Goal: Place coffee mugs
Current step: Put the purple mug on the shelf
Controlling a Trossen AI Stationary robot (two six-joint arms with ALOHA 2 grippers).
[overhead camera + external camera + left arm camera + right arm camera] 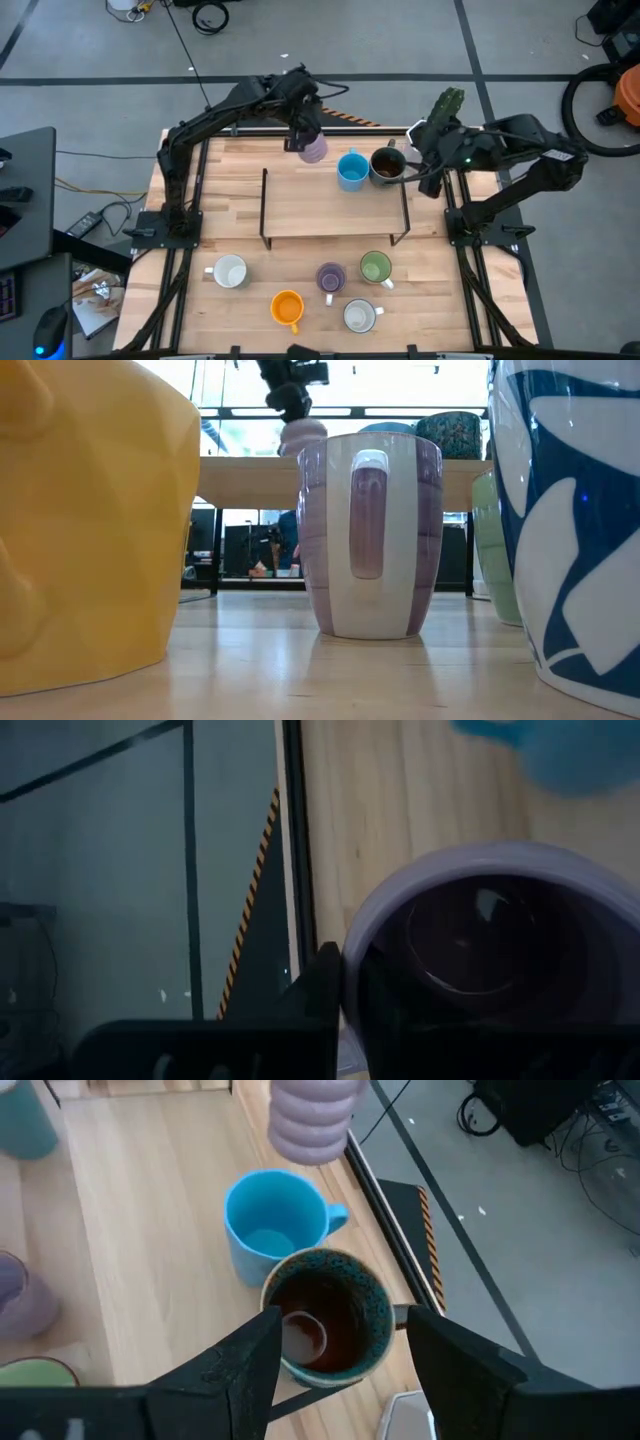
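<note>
My left gripper [305, 135] is shut on a lavender mug [314, 150] over the table's far side, at about the height of the shelf top [250, 465]. A blue mug [351, 170] and a dark brown mug [386, 165] stand on their bases at the shelf's far edge. My right gripper [340, 1342] is open. Its fingers are above and short of the brown mug [330, 1320], and I see no touch. On the near table stand two white mugs [230, 271] [360, 316], an orange one [287, 307], a lavender one [331, 277] and a green one [375, 267]. My left gripper holds the lavender mug by its rim [350, 945], coming from above and pointing down. One finger [325, 985] lies against the outside of the wall; the other is lost in the mug's dark inside. The mug [303, 432] hangs upright below the fingers, lifted clear.
A low wooden shelf on black wire legs [335, 205] spans the table's middle. A white planter with a green cactus [445, 105] stands at the far right corner, behind my right arm. The near mugs crowd the strip in front of the shelf.
</note>
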